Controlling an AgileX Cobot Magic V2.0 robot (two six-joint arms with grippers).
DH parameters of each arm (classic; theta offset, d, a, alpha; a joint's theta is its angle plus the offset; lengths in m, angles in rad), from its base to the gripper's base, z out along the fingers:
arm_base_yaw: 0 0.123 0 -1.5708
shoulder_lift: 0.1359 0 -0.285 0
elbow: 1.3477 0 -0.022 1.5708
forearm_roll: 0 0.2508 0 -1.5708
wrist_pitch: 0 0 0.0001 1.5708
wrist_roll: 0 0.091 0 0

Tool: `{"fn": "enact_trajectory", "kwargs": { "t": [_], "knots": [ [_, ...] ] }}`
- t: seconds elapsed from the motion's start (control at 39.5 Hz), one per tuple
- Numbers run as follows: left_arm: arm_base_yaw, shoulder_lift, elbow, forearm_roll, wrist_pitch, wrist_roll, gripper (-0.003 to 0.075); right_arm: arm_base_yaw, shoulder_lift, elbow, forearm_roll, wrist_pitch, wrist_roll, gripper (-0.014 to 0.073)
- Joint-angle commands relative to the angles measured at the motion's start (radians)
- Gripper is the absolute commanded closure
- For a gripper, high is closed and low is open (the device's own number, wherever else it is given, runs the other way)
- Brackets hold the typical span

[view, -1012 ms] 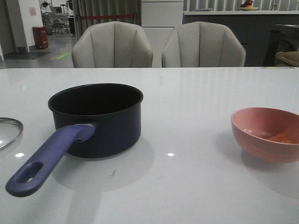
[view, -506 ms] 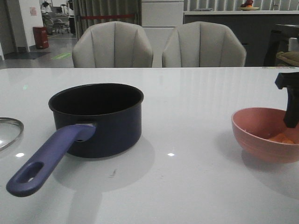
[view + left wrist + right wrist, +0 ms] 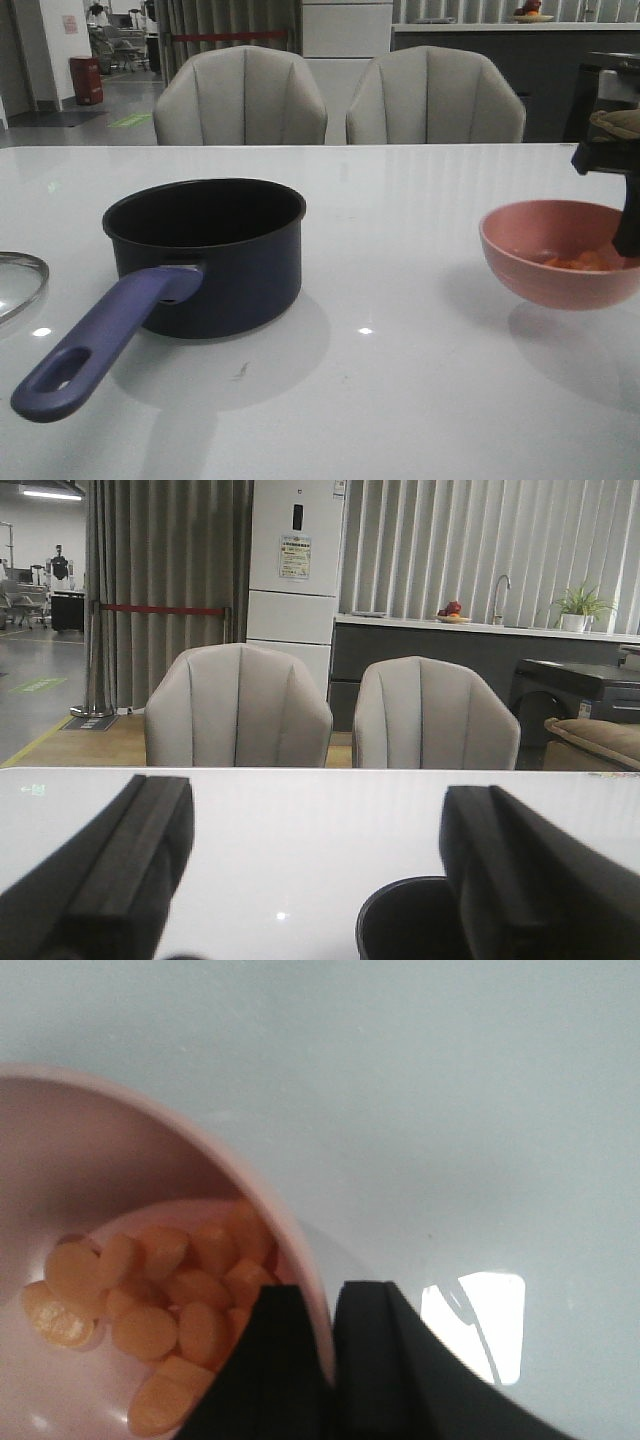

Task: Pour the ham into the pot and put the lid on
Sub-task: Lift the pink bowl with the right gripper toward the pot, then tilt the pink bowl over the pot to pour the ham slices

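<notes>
The dark navy pot (image 3: 205, 255) stands left of centre, its purple-blue handle (image 3: 100, 345) pointing toward the front left. Only an edge of the glass lid (image 3: 20, 280) shows, flat on the table at the far left. My right gripper (image 3: 625, 215) is shut on the right rim of the pink bowl (image 3: 555, 265) and holds it just above the table. Orange-pink ham (image 3: 160, 1290) pieces lie inside the bowl (image 3: 200, 1150), with one finger of the right gripper (image 3: 330, 1295) inside the rim and one outside. My left gripper (image 3: 315, 810) is open, and the pot (image 3: 410, 920) rim shows beside one finger.
The white table (image 3: 400, 400) runs to a far edge with two grey chairs (image 3: 240, 100) behind it. Open tabletop separates the pot from the bowl.
My right gripper came in from the right and closed on the bowl's rim. The bowl has since risen off the table and shifted slightly left. Pot and lid have not moved.
</notes>
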Motion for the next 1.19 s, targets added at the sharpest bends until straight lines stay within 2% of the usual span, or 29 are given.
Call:
{"fn": "enact_trajectory", "kwargs": {
  "t": [0.0,0.2,0.43,0.61,0.78,0.99,1.16],
  "knots": [
    [-0.007,0.000,-0.023,-0.005,-0.084,-0.003,0.0169,0.032,-0.090,-0.072,0.075,-0.020,-0.037,0.0471],
    [-0.007,0.000,-0.021,-0.005,-0.084,-0.003,0.0169,0.195,-0.124,-0.196,0.123,-0.010,-0.114,0.0471],
    [-0.007,0.000,-0.019,-0.005,-0.084,-0.003,0.0169,0.401,-0.082,-0.378,0.123,-0.054,-0.114,0.0471],
    [-0.007,0.000,-0.019,-0.005,-0.084,-0.003,0.0169,0.488,-0.001,-0.479,0.104,-0.103,-0.092,0.0471],
    [-0.007,0.000,-0.019,-0.005,-0.084,-0.003,0.0169,0.549,0.039,-0.480,-0.005,-0.274,-0.087,0.0471],
    [-0.007,0.000,-0.019,-0.005,-0.084,-0.003,0.0169,0.594,0.066,-0.452,-0.055,-0.504,-0.087,0.0471],
    [-0.007,0.000,-0.019,-0.005,-0.084,-0.003,0.0169,0.625,0.068,-0.327,-0.076,-0.822,-0.087,0.0471]
  ]
}}
